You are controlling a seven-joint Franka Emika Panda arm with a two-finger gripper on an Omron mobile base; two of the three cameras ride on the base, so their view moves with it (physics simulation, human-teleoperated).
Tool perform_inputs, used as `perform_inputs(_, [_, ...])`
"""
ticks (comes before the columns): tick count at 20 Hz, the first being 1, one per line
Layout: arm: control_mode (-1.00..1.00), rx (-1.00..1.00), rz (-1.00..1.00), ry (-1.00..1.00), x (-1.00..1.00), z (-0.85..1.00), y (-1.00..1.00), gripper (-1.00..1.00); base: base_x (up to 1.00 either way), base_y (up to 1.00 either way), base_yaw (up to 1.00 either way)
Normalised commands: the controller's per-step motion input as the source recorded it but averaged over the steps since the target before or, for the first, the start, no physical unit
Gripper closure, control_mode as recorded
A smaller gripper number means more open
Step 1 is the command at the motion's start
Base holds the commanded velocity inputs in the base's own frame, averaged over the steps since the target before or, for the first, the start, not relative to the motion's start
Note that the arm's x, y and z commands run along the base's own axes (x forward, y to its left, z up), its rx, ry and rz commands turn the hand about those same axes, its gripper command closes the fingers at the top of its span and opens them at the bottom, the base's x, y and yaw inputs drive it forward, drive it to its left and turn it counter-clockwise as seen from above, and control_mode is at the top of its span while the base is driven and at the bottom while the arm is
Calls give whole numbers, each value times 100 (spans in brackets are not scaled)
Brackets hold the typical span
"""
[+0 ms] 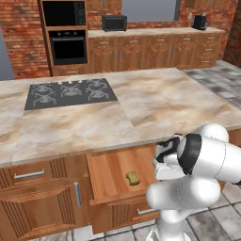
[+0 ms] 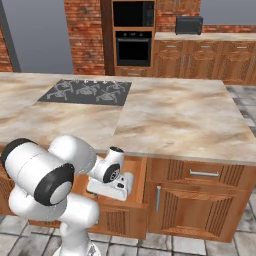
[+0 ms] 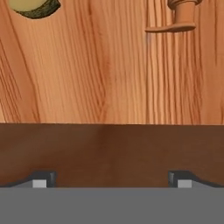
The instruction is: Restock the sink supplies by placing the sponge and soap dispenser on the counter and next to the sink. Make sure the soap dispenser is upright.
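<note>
The yellow-olive sponge (image 1: pixel 133 178) lies on the floor of an open wooden drawer (image 1: pixel 110 174) under the island worktop. In the hand view the sponge (image 3: pixel 33 8) sits at the top left edge. A narrow pump top, apparently the soap dispenser (image 3: pixel 180 19), pokes in at the top right. My gripper (image 3: pixel 112 181) hangs open above the drawer's near wall (image 3: pixel 109 148), both fingertips (image 3: pixel 43 179) apart with nothing between them. My hand (image 1: pixel 164 157) hovers over the drawer's right side. The sink and its counter are out of view.
The island's marbled worktop (image 1: pixel 164 103) carries a black hob (image 1: pixel 70 92). Closed cabinet fronts (image 2: pixel 195 205) flank the drawer (image 2: pixel 136 175). A built-in oven (image 1: pixel 68 47), a microwave (image 1: pixel 114 22) and a toaster (image 1: pixel 200 21) stand along the back wall.
</note>
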Motion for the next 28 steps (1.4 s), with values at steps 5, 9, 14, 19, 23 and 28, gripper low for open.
perform_inputs(5, [-100,-11,15,2,55,0,-4,-100,0,0,0])
perform_inputs(9, [-100,-3,6,0,37,-1,-23,-100,0,0,0])
perform_inputs(14, [-100,-6,0,0,26,-13,-20,-100,0,0,0])
perform_inputs(19, [-100,-9,-1,0,25,-27,-5,-100,0,0,0])
perform_inputs(23, [-100,-6,-1,0,12,-24,-5,-100,0,0,0])
perform_inputs(28, [-100,0,-1,-1,0,-12,-15,-100,0,0,0])
